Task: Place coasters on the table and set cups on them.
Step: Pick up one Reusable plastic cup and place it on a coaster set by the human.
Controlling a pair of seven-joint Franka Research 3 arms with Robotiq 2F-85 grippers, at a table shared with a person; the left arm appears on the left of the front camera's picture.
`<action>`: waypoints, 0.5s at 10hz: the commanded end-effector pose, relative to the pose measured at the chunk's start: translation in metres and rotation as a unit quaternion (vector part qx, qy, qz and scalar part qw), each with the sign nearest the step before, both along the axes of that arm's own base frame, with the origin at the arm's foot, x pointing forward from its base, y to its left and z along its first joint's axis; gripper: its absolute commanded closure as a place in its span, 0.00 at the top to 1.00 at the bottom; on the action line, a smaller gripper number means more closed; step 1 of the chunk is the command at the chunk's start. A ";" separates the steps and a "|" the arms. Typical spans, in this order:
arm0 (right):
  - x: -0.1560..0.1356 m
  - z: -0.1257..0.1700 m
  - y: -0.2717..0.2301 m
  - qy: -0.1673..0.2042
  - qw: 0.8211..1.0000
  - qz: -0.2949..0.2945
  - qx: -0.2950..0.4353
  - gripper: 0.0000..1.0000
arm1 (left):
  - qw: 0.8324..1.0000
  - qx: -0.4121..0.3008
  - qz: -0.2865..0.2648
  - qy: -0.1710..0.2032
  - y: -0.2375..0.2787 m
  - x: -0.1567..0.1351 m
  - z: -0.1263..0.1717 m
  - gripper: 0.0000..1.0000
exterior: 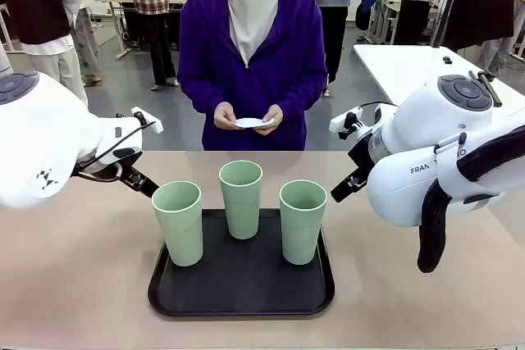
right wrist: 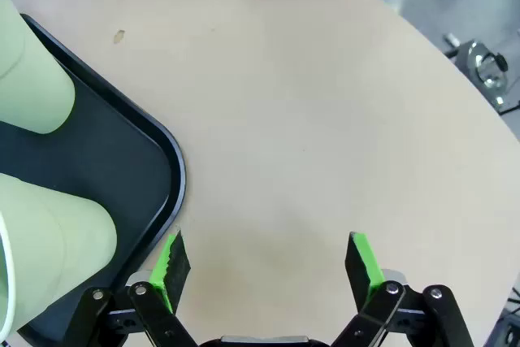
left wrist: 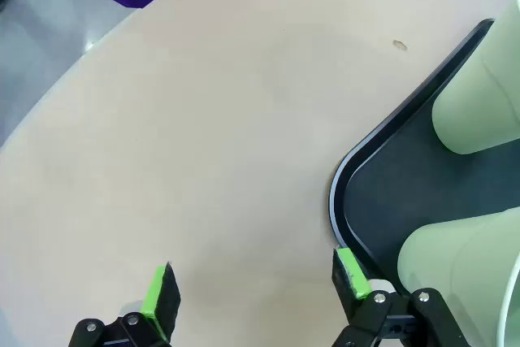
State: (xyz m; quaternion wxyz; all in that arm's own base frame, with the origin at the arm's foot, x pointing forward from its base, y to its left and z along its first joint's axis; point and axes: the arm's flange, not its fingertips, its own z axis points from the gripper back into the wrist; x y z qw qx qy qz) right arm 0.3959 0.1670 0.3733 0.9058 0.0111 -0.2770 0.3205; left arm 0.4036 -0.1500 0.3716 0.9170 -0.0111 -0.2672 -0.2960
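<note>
Flanking the tray (exterior: 242, 313) with fingers spread wide and empty: left gripper (left wrist: 253, 282), right gripper (right wrist: 268, 258), one finger of each just beside a tray corner. Leaving three cups (exterior: 241, 198) parked there, likely until coasters (exterior: 253, 123), far beyond the fingertips in the person's hands (exterior: 227, 115), reach the table (exterior: 74, 284).

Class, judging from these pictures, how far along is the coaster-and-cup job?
Done: nothing; no coaster lies on the table. In hand: the person holds the coasters. Left: laying them and moving the three cups off the black tray onto them.
</note>
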 end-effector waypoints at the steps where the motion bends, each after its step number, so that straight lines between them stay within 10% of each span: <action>1: 0.000 0.000 0.000 0.000 1.000 0.000 0.000 1.00 | 1.000 0.000 0.000 0.000 0.000 0.000 0.000 1.00; 5: 0.000 0.000 0.000 0.000 1.000 0.000 0.000 1.00 | 1.000 0.000 0.000 0.000 0.000 0.000 0.000 1.00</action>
